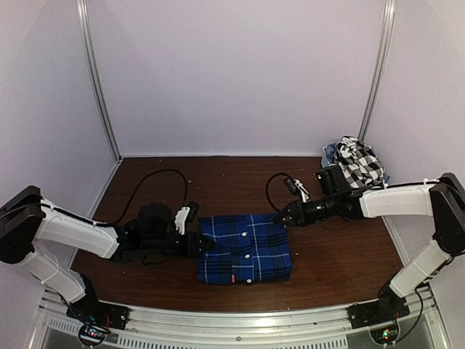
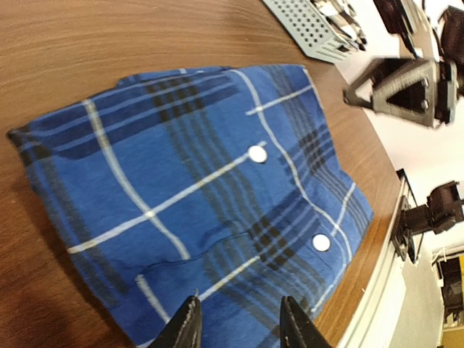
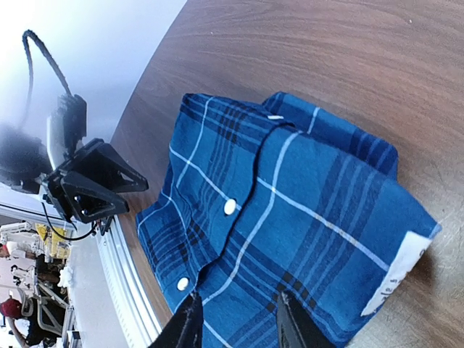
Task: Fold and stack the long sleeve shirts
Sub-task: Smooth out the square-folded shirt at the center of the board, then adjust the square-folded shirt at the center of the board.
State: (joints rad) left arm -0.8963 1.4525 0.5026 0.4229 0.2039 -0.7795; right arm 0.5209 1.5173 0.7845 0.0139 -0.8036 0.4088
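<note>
Top external view: on the brown table [image 1: 341, 262] the folded blue plaid shirt [image 1: 245, 247] lies near centre, slightly wider left-to-right, with its button line running far-to-near. The black-and-white check shirt [image 1: 361, 161] is heaped at the far right. The left gripper [image 2: 238, 326] and right gripper [image 3: 233, 322] stand parted over the plaid, clamping nothing. Only the right wrist view shows a white label [image 3: 399, 279].

Royal-blue plaid shirt [image 1: 245, 249], brown table [image 1: 341, 254]

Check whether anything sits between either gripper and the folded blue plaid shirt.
Nothing visible does. The left gripper is at the left edge of the blue plaid shirt, the right gripper at its far right corner, both with jaws apart.
</note>
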